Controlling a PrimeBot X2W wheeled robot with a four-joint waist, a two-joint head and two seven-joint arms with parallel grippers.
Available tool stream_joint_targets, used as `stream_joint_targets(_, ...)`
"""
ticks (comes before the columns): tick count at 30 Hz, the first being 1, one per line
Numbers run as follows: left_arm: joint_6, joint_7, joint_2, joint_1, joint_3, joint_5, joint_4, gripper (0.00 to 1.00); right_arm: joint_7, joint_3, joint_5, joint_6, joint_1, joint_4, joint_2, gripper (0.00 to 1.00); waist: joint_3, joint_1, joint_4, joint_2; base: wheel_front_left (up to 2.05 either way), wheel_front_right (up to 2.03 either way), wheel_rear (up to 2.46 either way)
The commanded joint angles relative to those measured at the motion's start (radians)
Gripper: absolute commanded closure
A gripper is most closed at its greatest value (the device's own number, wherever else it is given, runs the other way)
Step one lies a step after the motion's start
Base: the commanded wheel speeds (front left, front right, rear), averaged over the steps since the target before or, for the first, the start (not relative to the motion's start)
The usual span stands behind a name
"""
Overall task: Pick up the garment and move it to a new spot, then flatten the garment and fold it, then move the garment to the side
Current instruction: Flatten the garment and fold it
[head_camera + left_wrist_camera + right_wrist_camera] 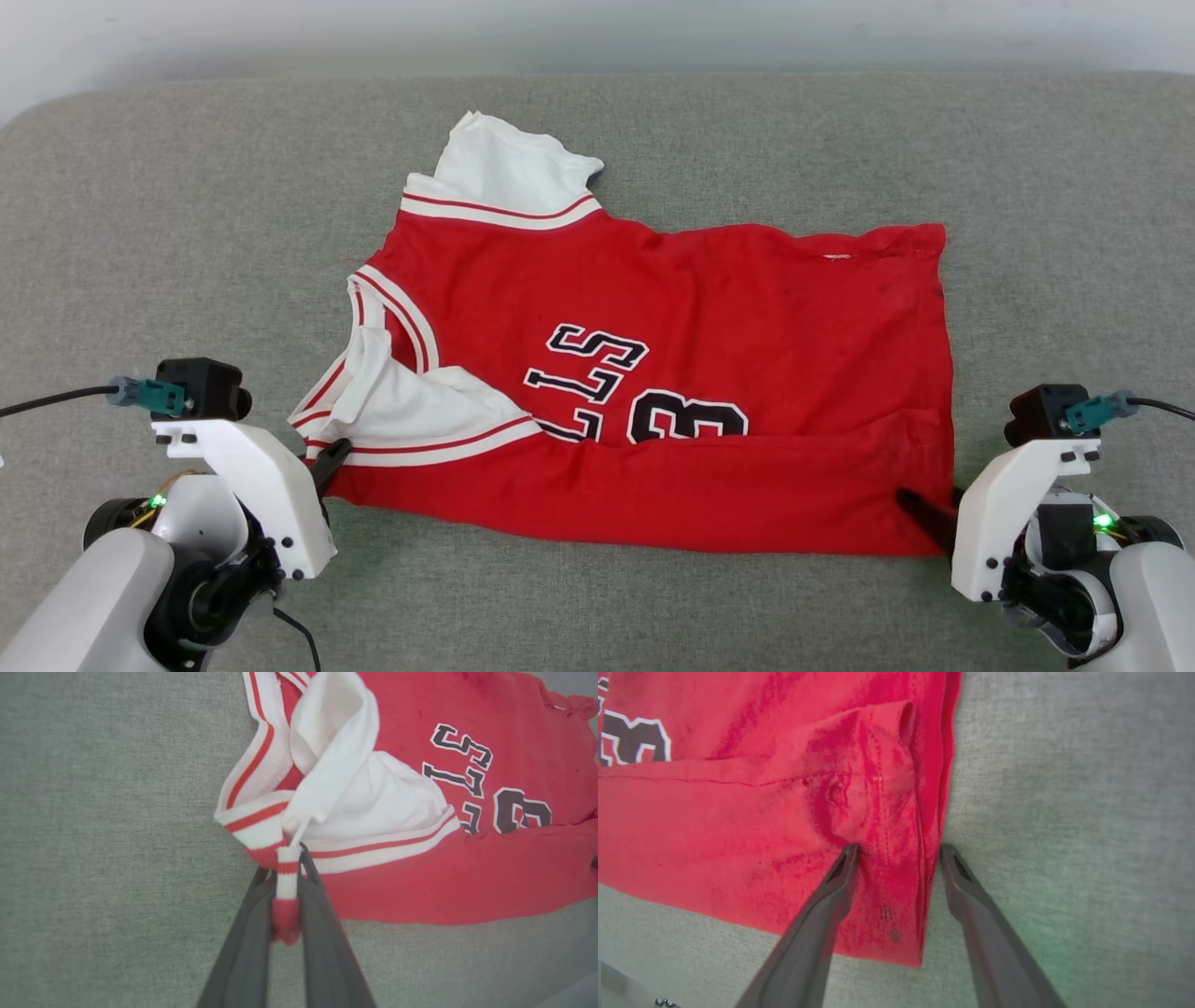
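Some lettering [597, 373] on the garment [747, 289] lies hidden under its folded edge.

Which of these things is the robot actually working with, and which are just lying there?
In the job: jersey; left tool, shut on its striped trim; right tool, open astride its hem.
Just there: grey surface; cable by the left arm.

Bare grey fabric surface [653, 607] on every side of the low-lying garment [747, 308].
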Motion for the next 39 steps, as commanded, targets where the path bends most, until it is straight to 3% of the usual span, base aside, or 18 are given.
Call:
stream_joint_targets(1, 0.004, -0.013, -0.007, 0.003, 0.000, 0.005, -0.003, 1.00, 0.030, 0.051, 0.019, 0.002, 0.023, 0.071, 0.039, 1.00, 0.003, 0.0000, 0.006, 0.0000, 0.00, 0.00, 0.00)
stream_joint_targets(8, 0.023, -0.052, -0.020, 0.039, 0.012, 0.003, 0.005, 1.00, -0.010, 0.060, 0.030, 0.001, -0.007, 0.058, -0.002, 1.00, -0.032, 0.0000, 0.000, 0.0000, 0.00, 0.00, 0.00)
stream_joint_targets(16, 0.052, -0.102, -0.036, 0.125, 0.005, 0.010, -0.017, 1.00, -0.056, 0.069, 0.047, 0.000, 0.025, 0.001, -0.054, 1.00, -0.145, 0.0000, 0.012, 0.0000, 0.00, 0.00, 0.00)
stream_joint_targets(27, 0.119, -0.106, -0.015, 0.298, 0.020, -0.024, -0.093, 1.00, -0.016, 0.038, 0.059, 0.000, 0.167, -0.102, -0.055, 1.00, -0.252, 0.0000, 0.015, 0.0000, 0.00, 0.00, 0.00)
stream_joint_targets(32, 0.107, -0.114, -0.046, 0.316, 0.008, -0.047, -0.056, 1.00, 0.002, 0.007, 0.045, 0.000, 0.250, -0.114, -0.026, 1.00, -0.246, 0.0000, 0.010, 0.0000, 0.00, 0.00, 0.00)
stream_joint_targets(33, 0.102, -0.119, -0.054, 0.311, 0.004, -0.047, -0.038, 0.67, -0.007, -0.001, 0.035, 0.000, 0.259, -0.111, -0.021, 0.64, -0.244, 0.0000, 0.009, 0.0000, 0.00, 0.00, 0.00)
stream_joint_targets(34, 0.099, -0.126, -0.064, 0.302, 0.005, -0.049, -0.022, 0.11, -0.014, -0.004, 0.023, 0.000, 0.268, -0.107, -0.017, 0.00, -0.241, 0.0000, 0.007, 0.0000, 0.00, 0.00, 0.00)
stream_joint_targets(35, 0.090, -0.130, -0.071, 0.294, 0.004, -0.050, -0.004, 0.00, -0.025, -0.005, 0.016, 0.000, 0.274, -0.105, -0.011, 0.00, -0.237, 0.0000, 0.004, 0.0000, 0.00, 0.00, 0.00)
stream_joint_targets(39, 0.070, -0.168, -0.085, 0.273, 0.015, -0.044, 0.052, 0.00, -0.112, 0.012, -0.004, 0.000, 0.280, -0.128, 0.002, 0.00, -0.235, 0.0000, -0.016, 0.0000, 0.00, 0.00, 0.00)
